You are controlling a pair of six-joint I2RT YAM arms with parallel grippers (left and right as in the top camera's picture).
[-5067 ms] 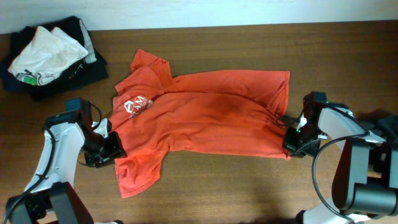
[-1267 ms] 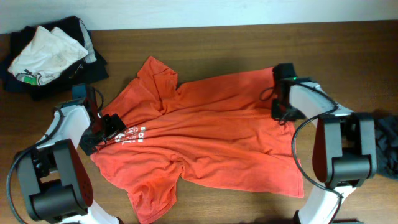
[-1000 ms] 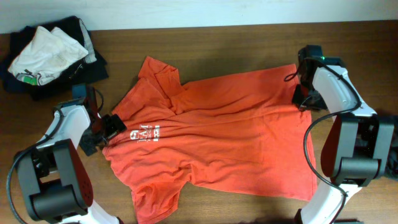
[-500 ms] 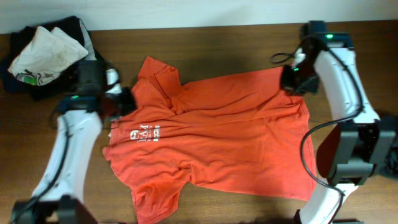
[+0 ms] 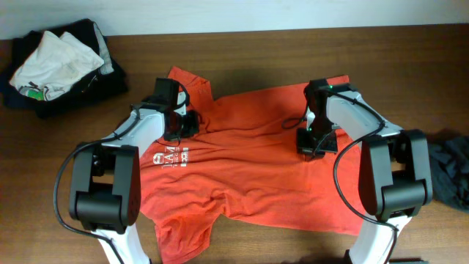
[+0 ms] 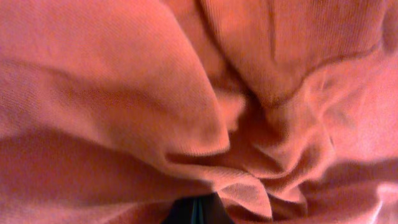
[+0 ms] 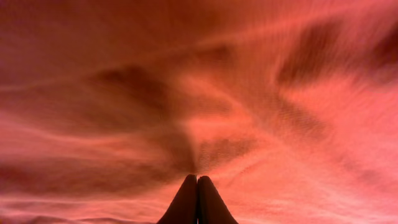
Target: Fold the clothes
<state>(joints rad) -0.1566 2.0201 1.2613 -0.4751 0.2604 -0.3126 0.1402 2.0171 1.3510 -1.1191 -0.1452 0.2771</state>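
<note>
Shirt (image 5: pixel 249 161) is lying spread mid-table (image 5: pixel 256 44). Right gripper (image 5: pixel 314 141) is empty over its fabric at 3 o'clock, fingers pressed tight. Left gripper (image 5: pixel 178 122) is sitting by the collar at 10 o'clock, buried in cloth; it's shut.

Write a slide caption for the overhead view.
Left hand and right hand low over a rumpled orange T-shirt spread on the wooden table; other clothes piled beside.
</note>
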